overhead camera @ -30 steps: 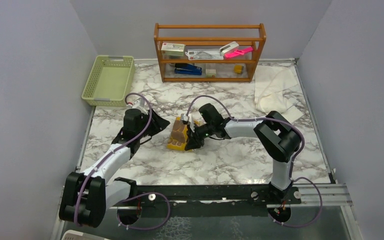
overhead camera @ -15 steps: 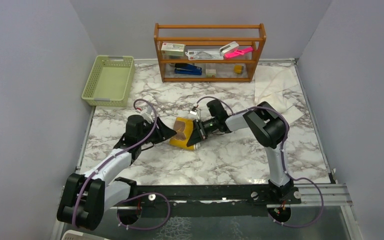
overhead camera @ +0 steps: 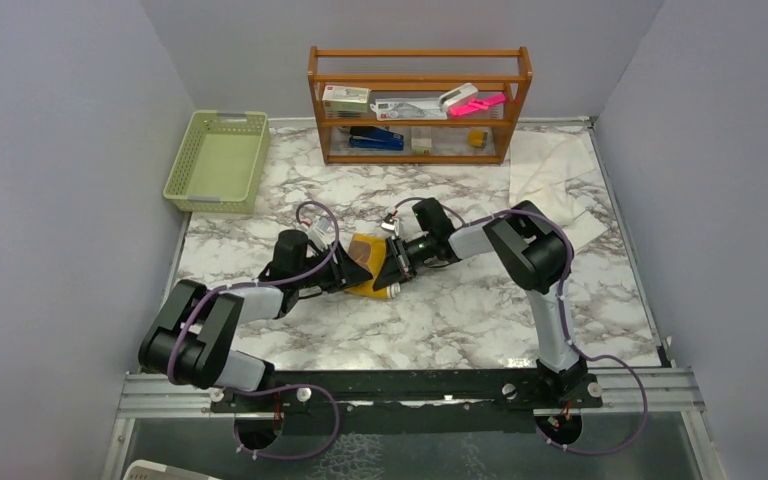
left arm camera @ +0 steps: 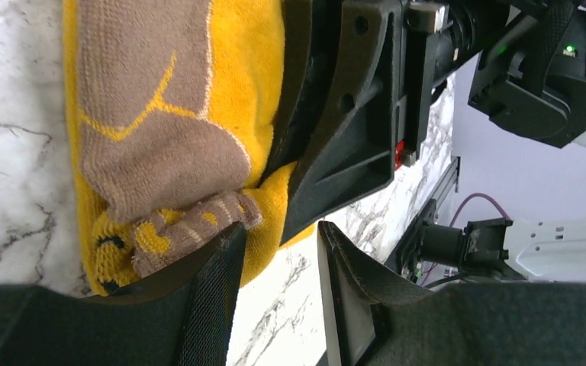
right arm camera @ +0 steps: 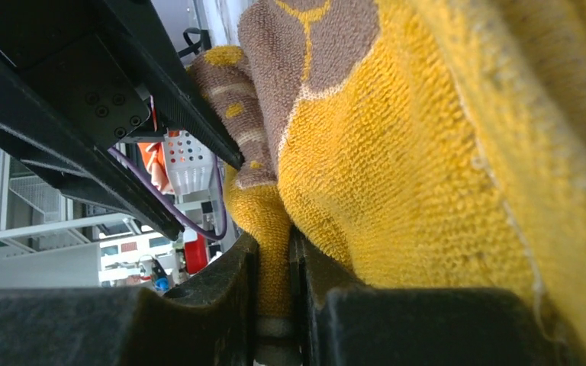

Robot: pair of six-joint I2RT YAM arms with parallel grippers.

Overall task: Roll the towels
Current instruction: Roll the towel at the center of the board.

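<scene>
The mustard-yellow towel (overhead camera: 364, 266) with brown patches lies bunched at mid-table between both grippers. My right gripper (overhead camera: 391, 267) comes in from the right and is shut on a fold of this towel (right arm camera: 427, 152), pinched between its fingertips (right arm camera: 273, 236). My left gripper (overhead camera: 344, 272) lies low at the towel's left side. It is open (left arm camera: 279, 226): bare marble shows between its fingers, and one fingertip (left arm camera: 229, 236) touches the towel's frayed brown edge (left arm camera: 152, 114). The cream-white towel (overhead camera: 550, 172) lies loosely spread at the back right.
A green plastic basket (overhead camera: 217, 160) stands at the back left. A wooden shelf (overhead camera: 420, 105) with small items stands against the back wall. Grey walls close in the marble table (overhead camera: 460, 320) on the left, right and back.
My left arm has swung right and dropped beside the yellow towel. The towel went from propped up to lying lower, with the right gripper still holding it.
</scene>
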